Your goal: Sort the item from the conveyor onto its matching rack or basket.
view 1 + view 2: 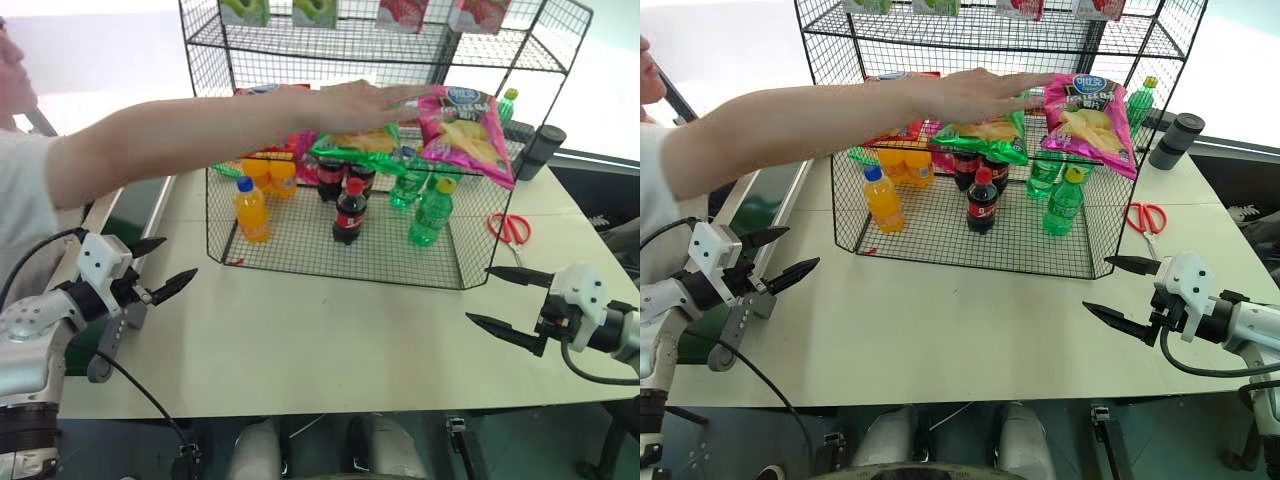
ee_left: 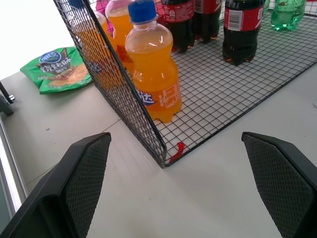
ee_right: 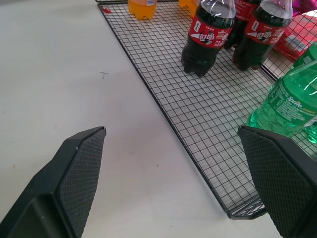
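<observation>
On the middle tier of the black wire rack (image 1: 340, 262), toward its right end, the magenta-pink crisp bag (image 1: 465, 130) is lying tilted, its lower edge hanging over the tier's front, with a person's hand (image 1: 365, 103) resting flat just beside its upper left corner. The person's bare arm (image 1: 190, 135) is reaching across the front of the rack from the left. A green crisp bag (image 1: 360, 150) is lying on the same tier just left of the pink bag, under the hand, and a red crisp bag (image 1: 902, 105) is sitting further left behind the arm. On the rack's bottom grid, orange soda bottles (image 1: 251, 210) are standing at the left, cola bottles (image 1: 349, 211) in the middle and green soda bottles (image 1: 431, 213) at the right. Green and red cartons are sitting on the rack's top tier. Left of the rack, the conveyor (image 1: 768, 205) is running along the bench edge, partly hidden by the arm, and another green bag (image 2: 57, 69) is lying on the bench (image 1: 320, 350) near the rack's left side. Right of the rack, red-handled scissors (image 1: 510, 228) and a dark cylinder (image 1: 541, 150) are lying on the bench. In front of the rack, the left end effector (image 1: 160, 265) and the right end effector (image 1: 500, 298) are hovering over the bench, each with its fingers spread wide and gripping nothing, well apart from the pink bag.
</observation>
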Controlling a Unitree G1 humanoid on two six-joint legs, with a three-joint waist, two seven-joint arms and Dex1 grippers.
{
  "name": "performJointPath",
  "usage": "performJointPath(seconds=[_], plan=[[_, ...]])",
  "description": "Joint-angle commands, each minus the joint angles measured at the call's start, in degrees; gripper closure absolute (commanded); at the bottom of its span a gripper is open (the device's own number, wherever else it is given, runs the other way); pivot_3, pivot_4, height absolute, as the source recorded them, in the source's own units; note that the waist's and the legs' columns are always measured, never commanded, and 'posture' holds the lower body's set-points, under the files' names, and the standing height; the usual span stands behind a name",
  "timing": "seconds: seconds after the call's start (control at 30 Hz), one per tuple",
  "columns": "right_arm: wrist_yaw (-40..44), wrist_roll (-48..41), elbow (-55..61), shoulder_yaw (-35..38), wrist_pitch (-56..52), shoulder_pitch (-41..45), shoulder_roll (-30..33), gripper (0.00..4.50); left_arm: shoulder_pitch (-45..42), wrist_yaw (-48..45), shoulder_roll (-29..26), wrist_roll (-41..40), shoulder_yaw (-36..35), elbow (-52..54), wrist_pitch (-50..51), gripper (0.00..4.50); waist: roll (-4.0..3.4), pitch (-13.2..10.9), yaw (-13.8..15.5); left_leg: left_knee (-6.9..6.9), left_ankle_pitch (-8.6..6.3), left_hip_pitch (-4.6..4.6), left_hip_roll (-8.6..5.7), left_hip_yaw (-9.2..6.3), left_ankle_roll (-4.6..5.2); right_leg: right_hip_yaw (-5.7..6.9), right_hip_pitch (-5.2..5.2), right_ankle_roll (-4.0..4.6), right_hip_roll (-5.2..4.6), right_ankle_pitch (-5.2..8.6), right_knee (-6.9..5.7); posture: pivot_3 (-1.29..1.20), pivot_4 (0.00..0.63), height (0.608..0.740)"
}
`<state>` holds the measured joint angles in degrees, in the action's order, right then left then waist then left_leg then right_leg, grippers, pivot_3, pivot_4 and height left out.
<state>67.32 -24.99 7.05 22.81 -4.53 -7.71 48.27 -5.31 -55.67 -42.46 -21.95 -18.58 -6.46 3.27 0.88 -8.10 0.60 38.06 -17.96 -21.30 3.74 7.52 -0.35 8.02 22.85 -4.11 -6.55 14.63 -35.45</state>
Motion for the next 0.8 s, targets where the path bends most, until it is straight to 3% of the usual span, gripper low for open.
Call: performJointPath(seconds=[0.03,0.8], plan=[[-0.1,-0.1,0.7,1.2,1.5,-0.5,0.5,0.05,-0.6,-0.5,-0.5,-0.9,-0.1,1.7,0.3,0.0,0.0,0.0,0.0,0.0,0.0,0.0,0.0,0.0,0.0,0.0,0.0,0.0,0.0,0.0,0.0,0.0,0.15,0.738],[-0.2,0.9,-0.1,0.5,3.5,-1.1,1.2,0.05,-1.6,2.1,0.6,-0.9,0.7,2.2,0.5,0.0,0.01,0.0,0.0,0.01,0.01,0.02,0.0,0.0,-0.01,0.0,-0.02,0.0,0.0,0.0,-0.01,0.0,0.15,0.738]])
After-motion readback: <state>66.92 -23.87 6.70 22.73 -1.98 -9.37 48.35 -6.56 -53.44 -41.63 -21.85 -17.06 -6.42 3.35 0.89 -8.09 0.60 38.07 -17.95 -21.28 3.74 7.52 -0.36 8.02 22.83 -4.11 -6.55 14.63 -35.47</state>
